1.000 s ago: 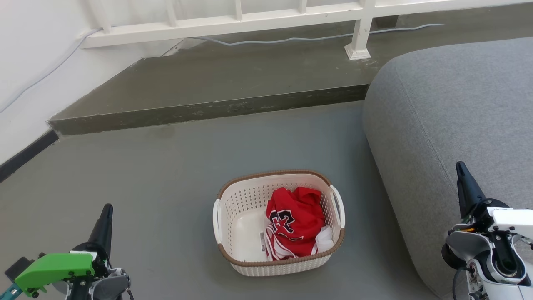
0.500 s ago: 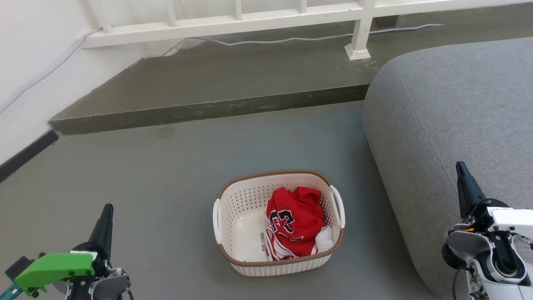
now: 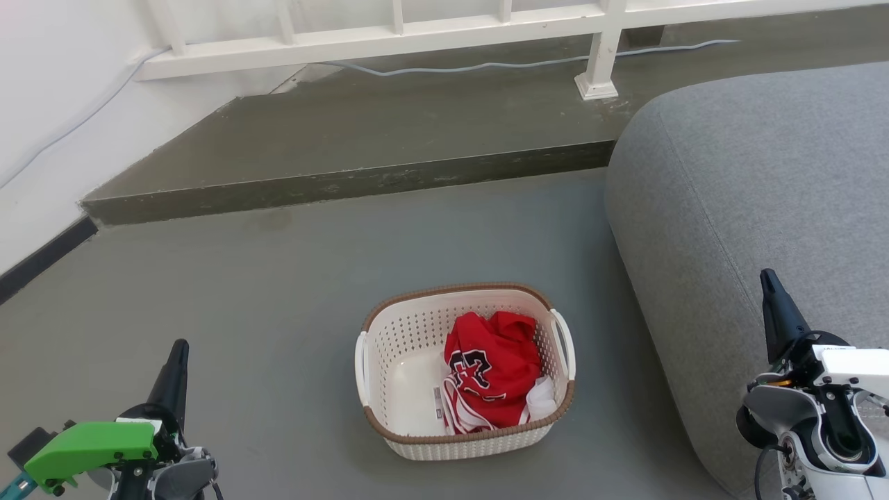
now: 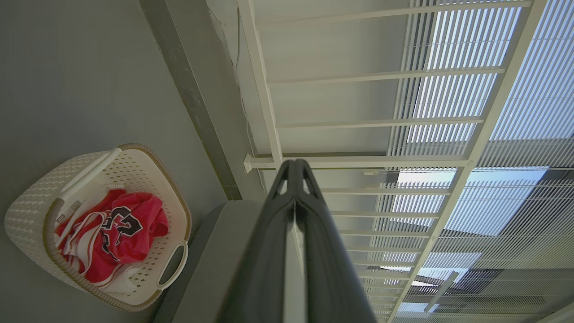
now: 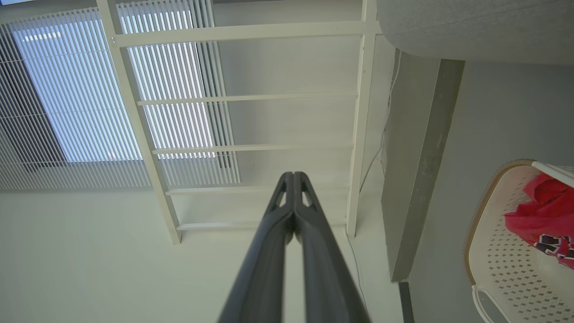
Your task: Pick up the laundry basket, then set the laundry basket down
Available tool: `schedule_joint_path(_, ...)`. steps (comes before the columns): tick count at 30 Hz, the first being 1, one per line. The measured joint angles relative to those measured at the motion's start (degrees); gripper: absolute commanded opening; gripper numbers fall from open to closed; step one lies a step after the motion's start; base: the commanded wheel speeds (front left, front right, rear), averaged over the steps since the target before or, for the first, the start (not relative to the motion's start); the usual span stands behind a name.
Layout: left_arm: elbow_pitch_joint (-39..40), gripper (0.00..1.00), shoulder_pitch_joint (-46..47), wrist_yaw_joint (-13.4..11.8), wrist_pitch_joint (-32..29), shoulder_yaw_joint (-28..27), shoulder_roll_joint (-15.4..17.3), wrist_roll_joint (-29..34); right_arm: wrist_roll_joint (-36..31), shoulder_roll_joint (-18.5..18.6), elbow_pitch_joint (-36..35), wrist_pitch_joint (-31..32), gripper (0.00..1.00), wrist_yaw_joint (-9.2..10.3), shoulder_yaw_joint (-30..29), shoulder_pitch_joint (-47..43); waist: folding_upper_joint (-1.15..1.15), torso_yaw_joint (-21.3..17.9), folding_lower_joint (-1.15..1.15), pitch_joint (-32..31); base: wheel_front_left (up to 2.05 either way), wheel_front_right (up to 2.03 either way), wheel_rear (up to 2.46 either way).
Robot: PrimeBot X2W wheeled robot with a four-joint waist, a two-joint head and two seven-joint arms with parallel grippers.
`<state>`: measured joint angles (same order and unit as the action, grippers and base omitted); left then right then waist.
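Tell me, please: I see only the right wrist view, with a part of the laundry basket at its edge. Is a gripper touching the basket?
Observer: No. In the head view the laundry basket stands on the grey floor between the left gripper and the right gripper, apart from both.
Operator: Is the left gripper open?
Observer: No. The left wrist view shows its fingers pressed together.
Operator: How is the basket loaded?
Observer: A crumpled red jersey fills the half toward the right gripper; the other half is bare.
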<state>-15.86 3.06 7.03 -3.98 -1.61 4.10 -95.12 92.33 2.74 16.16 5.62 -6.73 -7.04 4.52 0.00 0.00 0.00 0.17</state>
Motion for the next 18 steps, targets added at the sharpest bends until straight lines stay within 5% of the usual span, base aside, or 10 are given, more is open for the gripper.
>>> schedule_joint_path(18, 0.04, 0.0, 0.0, 0.0, 0.0, -0.1, -0.02, 0.01, 0.0, -0.03, -0.01, 0.05, 0.0, 0.0, -0.02, 0.0, 0.0, 0.0, 0.0, 0.0, 0.0, 0.0, 0.0)
